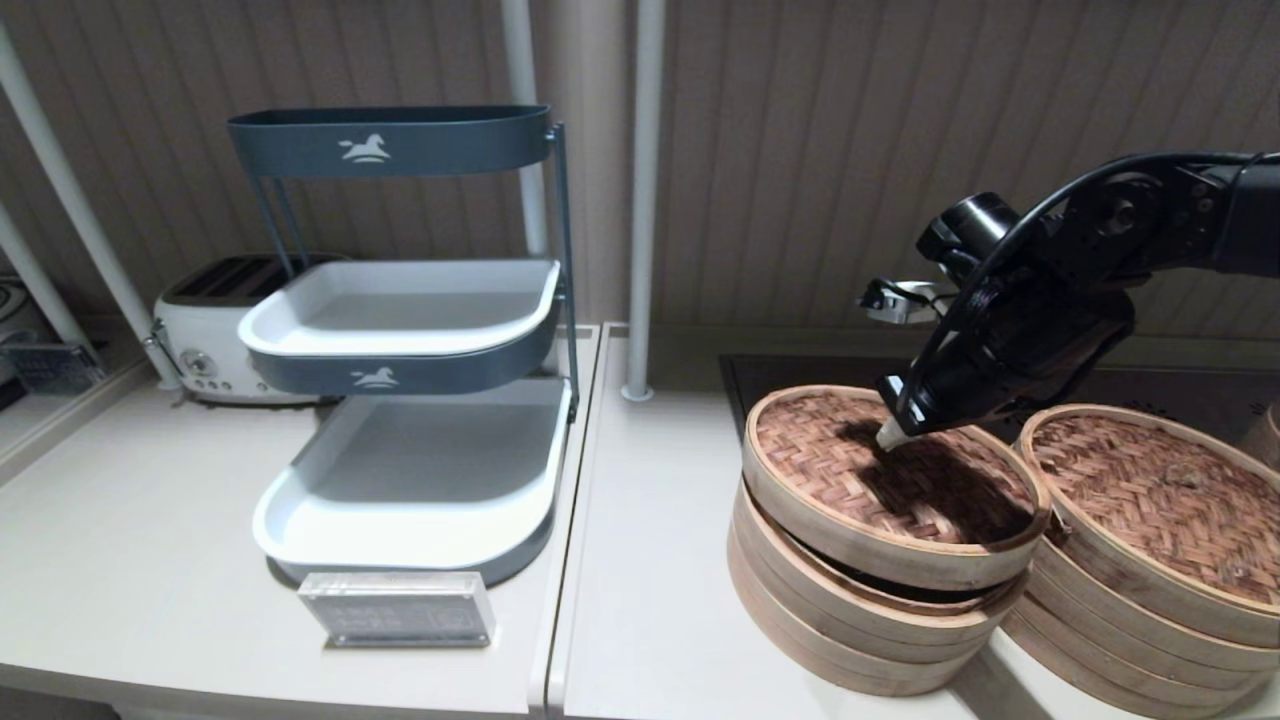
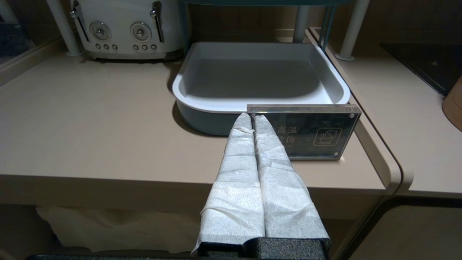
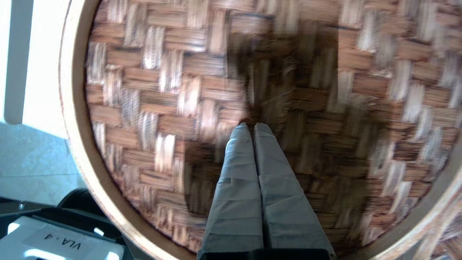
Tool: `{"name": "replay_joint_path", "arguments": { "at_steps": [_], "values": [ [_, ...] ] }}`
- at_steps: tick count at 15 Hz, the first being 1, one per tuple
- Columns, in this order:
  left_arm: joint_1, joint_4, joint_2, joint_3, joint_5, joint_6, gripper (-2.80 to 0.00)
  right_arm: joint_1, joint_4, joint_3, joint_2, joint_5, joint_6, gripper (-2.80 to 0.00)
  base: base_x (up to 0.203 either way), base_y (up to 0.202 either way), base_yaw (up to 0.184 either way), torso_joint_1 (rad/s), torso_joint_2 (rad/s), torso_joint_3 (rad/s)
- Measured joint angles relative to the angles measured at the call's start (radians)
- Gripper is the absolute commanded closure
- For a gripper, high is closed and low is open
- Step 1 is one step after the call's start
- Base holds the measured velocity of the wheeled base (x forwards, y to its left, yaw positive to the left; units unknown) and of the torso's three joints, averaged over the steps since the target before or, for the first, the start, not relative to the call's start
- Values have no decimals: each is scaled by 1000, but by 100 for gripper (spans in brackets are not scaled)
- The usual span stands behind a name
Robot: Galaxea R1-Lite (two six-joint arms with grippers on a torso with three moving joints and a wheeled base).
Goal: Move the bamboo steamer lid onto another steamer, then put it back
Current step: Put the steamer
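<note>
the lid (image 1: pixel 890 480) sits tilted and askew on the left steamer (image 1: pixel 850 620), not seated. the right claw (image 1: pixel 893 434), pressed together, touches its weave; which leg of the task this is, i cannot tell. the left claw (image 2: pixel 252 119), also pressed together, is parked off the bench (image 2: pixel 90 119).

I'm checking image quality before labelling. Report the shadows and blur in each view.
Head view: sharp; the right claw casts a dark shadow across the bamboo steamer lid. Right wrist view: the weave is motion-smeared, with a shadow around the fingertips. Left wrist view: crisp and evenly lit, left claw before the acrylic sign.
</note>
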Motion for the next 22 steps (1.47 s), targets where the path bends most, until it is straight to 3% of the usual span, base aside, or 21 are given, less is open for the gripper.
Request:
{"name": "replay_joint_path", "arguments": {
  "at_steps": [5,6,7,12,22],
  "values": [
    [0,-1,0,0,-1,0,0,-4,-36,-17,1,-22,1,0,0,0,0,0,0,0],
    [0,-1,0,0,0,0,0,-6,-39,-22,4,-28,1,-195,0,0,0,0,0,0],
    [0,-1,0,0,-1,0,0,-9,-40,-26,9,-41,1,-280,0,0,0,0,0,0],
    [0,0,0,0,-1,0,0,-16,-47,-105,57,-86,14,-280,0,0,0,0,0,0],
    [0,-1,0,0,-1,-1,0,-4,-35,-79,67,-106,30,-280,0,0,0,0,0,0]
  ]
}}
